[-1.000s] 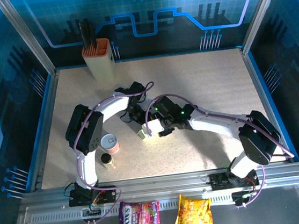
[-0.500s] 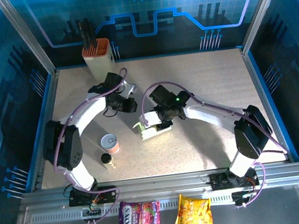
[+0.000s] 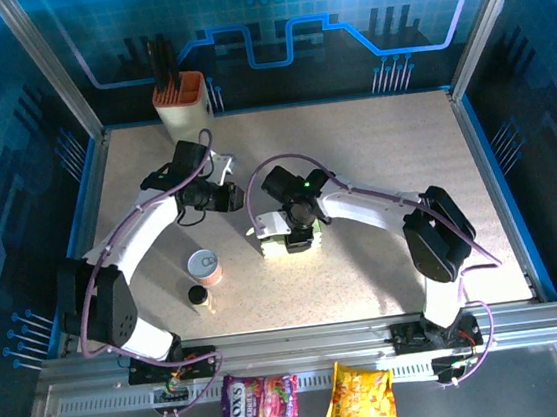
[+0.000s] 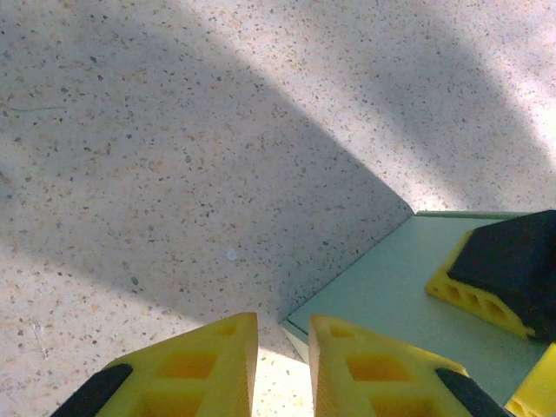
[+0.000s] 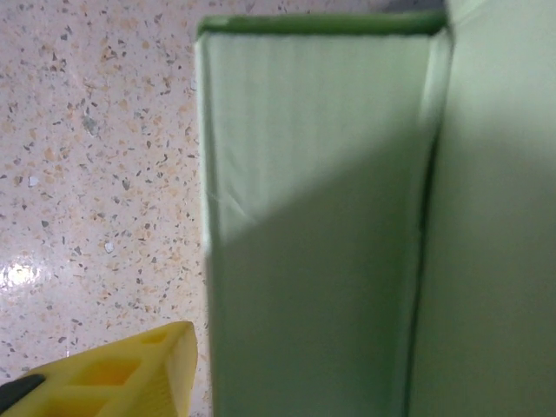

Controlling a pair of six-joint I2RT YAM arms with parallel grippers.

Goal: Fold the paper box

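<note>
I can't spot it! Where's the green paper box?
In the top view, the paper box lies mid-table at the right tool, to the right of the small can.

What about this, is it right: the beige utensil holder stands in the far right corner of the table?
Not quite. The top external view shows the utensil holder in the far left corner of the table, not the far right.

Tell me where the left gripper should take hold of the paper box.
Probably take the paper box by its bare near corner, straight ahead of the left gripper: a thin panel edge there, clear of the right gripper farther in.
</note>
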